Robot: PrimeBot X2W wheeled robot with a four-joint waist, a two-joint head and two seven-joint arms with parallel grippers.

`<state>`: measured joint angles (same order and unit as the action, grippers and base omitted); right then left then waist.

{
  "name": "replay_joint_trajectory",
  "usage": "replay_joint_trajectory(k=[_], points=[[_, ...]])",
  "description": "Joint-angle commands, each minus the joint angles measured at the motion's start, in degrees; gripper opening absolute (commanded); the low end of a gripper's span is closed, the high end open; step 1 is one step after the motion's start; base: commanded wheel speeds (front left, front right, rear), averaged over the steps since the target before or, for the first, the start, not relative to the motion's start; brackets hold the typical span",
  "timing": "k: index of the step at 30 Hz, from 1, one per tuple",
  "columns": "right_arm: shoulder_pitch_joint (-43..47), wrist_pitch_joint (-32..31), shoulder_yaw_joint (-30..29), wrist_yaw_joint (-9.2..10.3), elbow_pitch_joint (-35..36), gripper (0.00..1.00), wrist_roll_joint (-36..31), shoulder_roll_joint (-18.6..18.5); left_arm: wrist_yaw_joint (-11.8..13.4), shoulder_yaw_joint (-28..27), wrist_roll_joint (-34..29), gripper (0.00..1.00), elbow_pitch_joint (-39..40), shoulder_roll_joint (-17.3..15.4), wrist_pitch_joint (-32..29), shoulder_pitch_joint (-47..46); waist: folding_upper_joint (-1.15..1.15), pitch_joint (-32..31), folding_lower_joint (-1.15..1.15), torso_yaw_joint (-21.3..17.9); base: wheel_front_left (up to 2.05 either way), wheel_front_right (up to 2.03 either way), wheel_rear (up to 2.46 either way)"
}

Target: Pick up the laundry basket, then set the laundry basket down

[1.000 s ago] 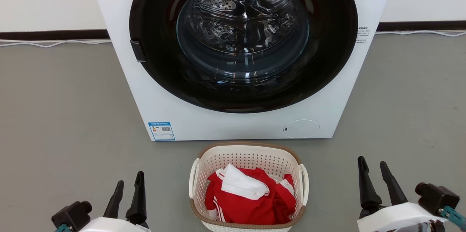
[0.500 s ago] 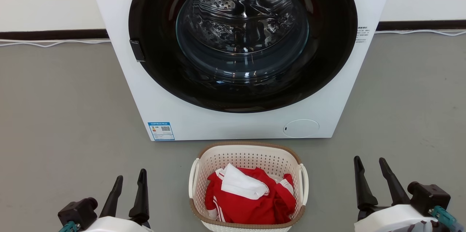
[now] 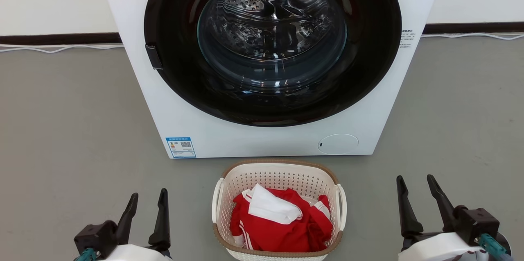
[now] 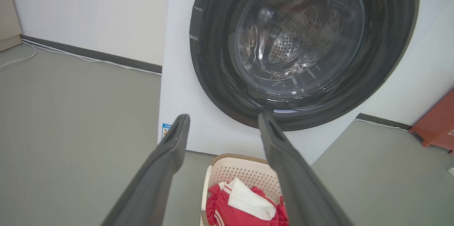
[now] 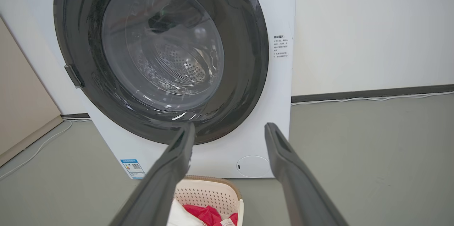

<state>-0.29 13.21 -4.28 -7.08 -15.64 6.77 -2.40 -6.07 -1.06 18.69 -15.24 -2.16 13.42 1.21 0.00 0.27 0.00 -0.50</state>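
Note:
The laundry basket (image 3: 278, 179) is cream-white and perforated with a tan-brown rim and white loop handles. It stands on the grey floor just in front of the washer, holding red and white clothes (image 3: 282, 222). My left gripper (image 3: 149, 195) is open at the lower left, well clear of the basket's left handle (image 3: 215, 201). Off to the lower right, apart from the right handle (image 3: 343, 201), my right gripper (image 3: 414, 181) is open too. The basket (image 4: 244, 174) shows between the left gripper's (image 4: 223, 119) fingers, and the basket (image 5: 207, 194) lies below the right gripper (image 5: 230, 128).
A white front-loading washer (image 3: 266, 134) with a shut dark round door stands right behind the basket. White cables (image 3: 57, 49) run along the dark skirting at the wall. An orange-red object (image 4: 438, 126) sits at the far right of the left wrist view.
Both grippers have stayed nearly in place in the head view. The basket has not moved.

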Motion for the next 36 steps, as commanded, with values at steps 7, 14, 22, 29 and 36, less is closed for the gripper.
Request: replay_joint_trajectory(k=[7,14,22,29,36], points=[[-2.2,1.8,1.2,-0.41,0.8,1.0,-4.8,-0.5,0.3,-1.4,-4.4,1.0,1.5,-0.7,1.6,-1.6,0.0,-0.1,0.0,-0.1,0.0,0.0,0.0],[-2.3,1.8,1.2,-0.41,0.4,1.0,-3.9,-0.5,0.3,-1.4,-3.7,1.0,1.1,-0.7,1.6,-1.6,0.0,0.0,0.0,-0.1,0.0,0.0,0.0],[-2.4,1.8,0.7,-0.41,-0.3,1.0,-3.6,-0.5,0.3,-1.5,-3.7,1.0,0.8,-0.7,1.6,-1.7,0.0,0.0,0.0,-0.2,0.0,0.0,0.0],[-2.6,1.8,0.6,-0.41,-0.6,1.0,-4.0,-0.5,0.5,-1.5,-4.1,1.0,0.9,-0.7,1.6,-1.7,0.0,0.0,0.0,-0.3,0.0,0.0,0.0],[-2.8,1.8,0.5,-0.41,-0.7,1.0,-4.1,-0.5,0.7,-1.3,-4.2,1.0,1.0,-0.7,1.6,-1.8,0.0,0.0,0.0,-0.3,0.0,0.0,0.0]])
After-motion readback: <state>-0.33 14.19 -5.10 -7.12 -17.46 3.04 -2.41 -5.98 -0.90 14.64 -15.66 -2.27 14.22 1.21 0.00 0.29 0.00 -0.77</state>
